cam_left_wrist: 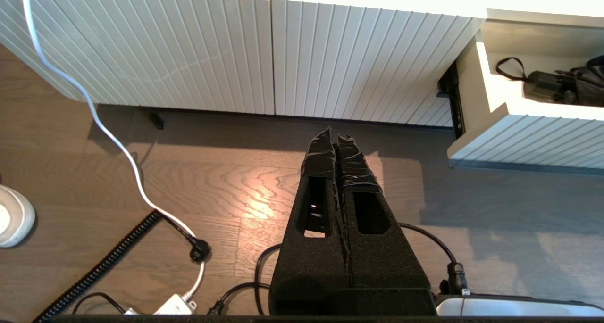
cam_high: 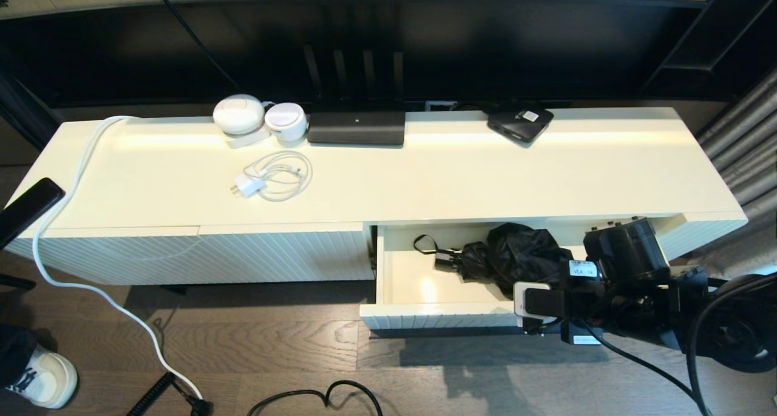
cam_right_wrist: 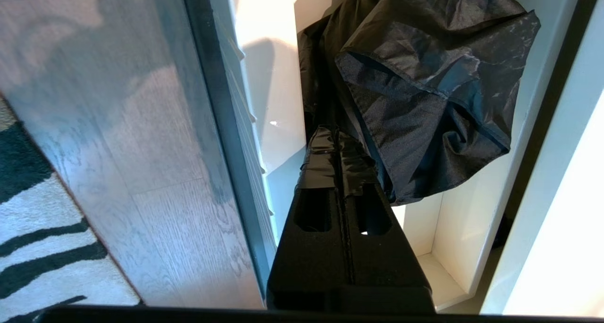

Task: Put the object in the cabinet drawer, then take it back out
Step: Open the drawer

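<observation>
The cabinet drawer (cam_high: 437, 316) stands pulled out at the cabinet's right half, its cream inside (cam_right_wrist: 278, 101) showing. The black folding umbrella (cam_high: 522, 252) lies inside it, bunchy fabric (cam_right_wrist: 424, 78) to the right, short handle (cam_left_wrist: 547, 85) and wrist loop (cam_high: 425, 243) to the left. My right gripper (cam_right_wrist: 336, 136) hangs over the drawer's front right part. Its fingers are pressed together, tips against the umbrella's dark folds, with nothing seen between them. My left gripper (cam_left_wrist: 334, 136) is shut and empty over the wooden floor, left of the drawer (cam_left_wrist: 519, 125).
On the cabinet top sit a white charger with coiled cable (cam_high: 270, 179), two white round devices (cam_high: 238, 113), a black router (cam_high: 356, 127) and a flat black box with white label (cam_high: 520, 122). Cables (cam_high: 91, 282) and a shoe (cam_high: 42, 376) lie on the floor.
</observation>
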Robot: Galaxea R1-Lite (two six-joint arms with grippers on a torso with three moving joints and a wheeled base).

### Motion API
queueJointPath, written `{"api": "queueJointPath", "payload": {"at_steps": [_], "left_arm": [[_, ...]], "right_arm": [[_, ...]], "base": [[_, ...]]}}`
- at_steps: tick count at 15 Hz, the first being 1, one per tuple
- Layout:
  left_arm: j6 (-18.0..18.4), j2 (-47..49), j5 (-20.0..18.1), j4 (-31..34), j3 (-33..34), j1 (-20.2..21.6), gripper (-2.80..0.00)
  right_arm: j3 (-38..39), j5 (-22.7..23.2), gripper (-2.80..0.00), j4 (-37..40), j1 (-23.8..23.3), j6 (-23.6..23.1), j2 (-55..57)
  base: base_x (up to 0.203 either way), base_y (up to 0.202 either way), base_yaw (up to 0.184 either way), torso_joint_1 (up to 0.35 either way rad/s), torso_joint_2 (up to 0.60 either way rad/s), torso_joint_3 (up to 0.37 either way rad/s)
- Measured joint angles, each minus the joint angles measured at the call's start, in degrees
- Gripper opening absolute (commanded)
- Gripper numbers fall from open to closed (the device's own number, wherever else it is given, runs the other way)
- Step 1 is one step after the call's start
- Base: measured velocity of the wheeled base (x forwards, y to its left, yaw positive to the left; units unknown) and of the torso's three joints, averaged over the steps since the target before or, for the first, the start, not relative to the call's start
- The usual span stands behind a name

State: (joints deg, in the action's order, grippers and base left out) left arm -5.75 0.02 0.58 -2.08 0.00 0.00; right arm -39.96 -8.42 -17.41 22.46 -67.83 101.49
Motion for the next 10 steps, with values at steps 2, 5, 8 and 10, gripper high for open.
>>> {"api": "queueJointPath", "payload": {"at_steps": [2, 5, 8, 10], "left_arm": [[0.01, 0.00, 0.02, 0.00, 0.00, 0.00, -2.80], [0.01, 0.00, 0.01, 0.00, 0.00, 0.00, -2.80], [0.02, 0.00, 0.00, 0.00, 0.00, 0.00, -2.80], [0.01, 0.00, 0.06, 0.00, 0.00, 0.00, -2.80]], "right_arm": [[1.21, 0.09, -2.80, 0.28, 0.32, 0.00, -0.65], [2.72, 0.18, -2.80, 0.49, 0.50, 0.02, -1.66], [3.52, 0.18, -2.80, 0.66, 0.49, 0.03, -2.46], [3.32, 0.11, -2.80, 0.73, 0.45, 0.22, -3.11]], "base": [[0.000, 0.000, 0.000, 0.000, 0.00, 0.000], [0.000, 0.000, 0.000, 0.000, 0.00, 0.000], [0.000, 0.000, 0.000, 0.000, 0.00, 0.000], [0.000, 0.000, 0.000, 0.000, 0.00, 0.000]]}}
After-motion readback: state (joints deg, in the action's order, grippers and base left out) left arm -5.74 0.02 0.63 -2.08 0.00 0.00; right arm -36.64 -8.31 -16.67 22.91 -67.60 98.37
